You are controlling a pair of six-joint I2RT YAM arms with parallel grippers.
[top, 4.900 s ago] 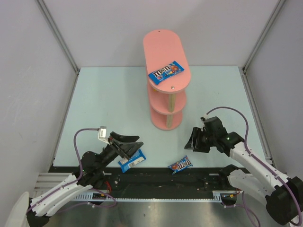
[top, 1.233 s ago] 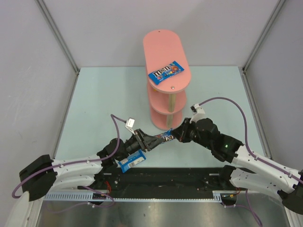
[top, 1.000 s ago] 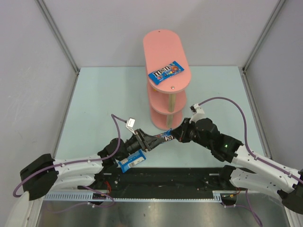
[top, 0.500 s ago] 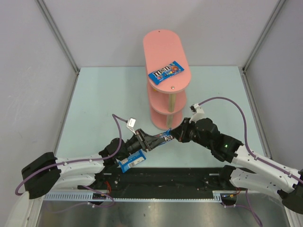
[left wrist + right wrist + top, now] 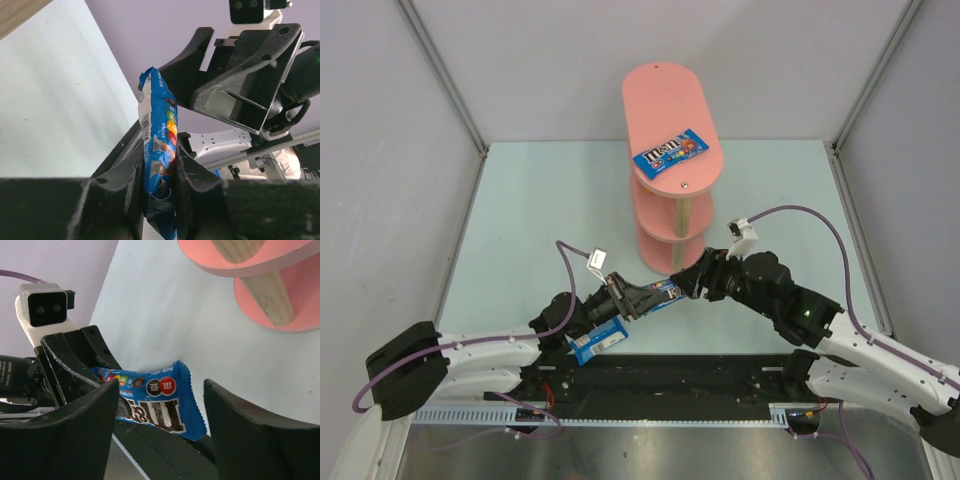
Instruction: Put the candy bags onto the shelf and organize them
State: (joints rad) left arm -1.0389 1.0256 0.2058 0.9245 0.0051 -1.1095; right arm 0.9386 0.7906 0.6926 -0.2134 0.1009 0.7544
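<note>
A blue candy bag (image 5: 660, 293) hangs in the air in front of the pink shelf (image 5: 658, 95). My left gripper (image 5: 635, 298) is shut on its lower end, and both pads press the bag (image 5: 159, 135) in the left wrist view. My right gripper (image 5: 692, 283) stands open around the bag's other end (image 5: 155, 402), with its fingers (image 5: 235, 435) apart from the bag on both sides. A second blue candy bag (image 5: 670, 152) lies on the shelf's top board. Another blue bag (image 5: 598, 341) lies on the table under my left arm.
The shelf's lower boards and a wooden post (image 5: 272, 297) stand just behind the two grippers. Grey walls close off the table at the back and on both sides. A black strip (image 5: 720, 375) runs along the near edge.
My right gripper has opened and let go of the blue bag. My left gripper has closed on it. The bag has stayed in about the same place.
</note>
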